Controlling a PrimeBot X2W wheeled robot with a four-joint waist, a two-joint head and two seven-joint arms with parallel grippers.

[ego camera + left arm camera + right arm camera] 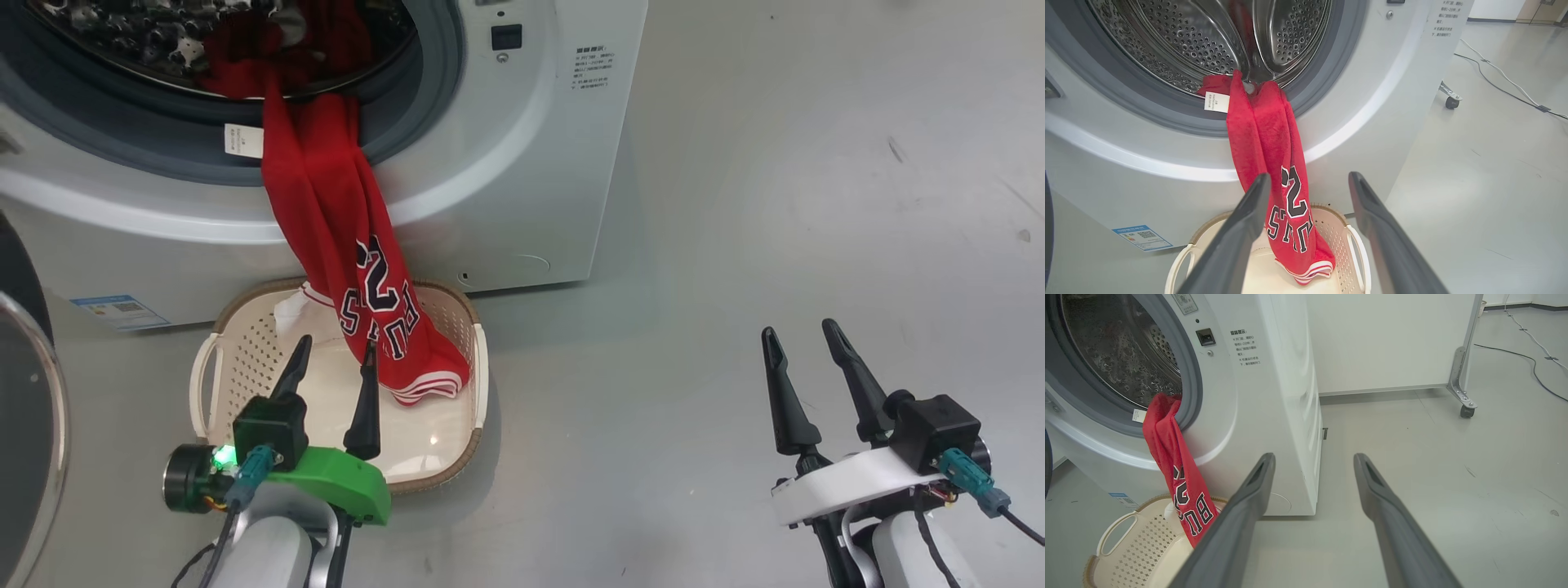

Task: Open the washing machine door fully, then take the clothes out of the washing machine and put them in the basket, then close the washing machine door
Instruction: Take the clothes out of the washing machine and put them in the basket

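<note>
red jersey half out, both grippers empty

nearest, the left gripper (337, 343) hovers over the small cream perforated plastic basket (245, 298) with the brown woven-look rim. its two dark fingers are spread wide and hold nothing. the right gripper (798, 328) hangs well apart over bare grey floor, fingers equally wide and empty.

the basket sits on the floor just in front of the big white front-loading washing machine (531, 163), probably so that whatever is pulled from the drum drops straight in. the bright red jersey (326, 188) bears that out: its top lies inside the steel drum, it drapes over the grey rubber ring, and its white-striped hem rests in the basket. one more pull looks needed to clear the opening.

the round glass door with the glossy black rim (24, 392) stands swung open at the left.

the jersey's black-and-white lettering reads "bu…" beside a numeral beginning 2. a white care tag (243, 140), a blue sticker (120, 311) and a printed notice (594, 69) are too small to read.
</note>
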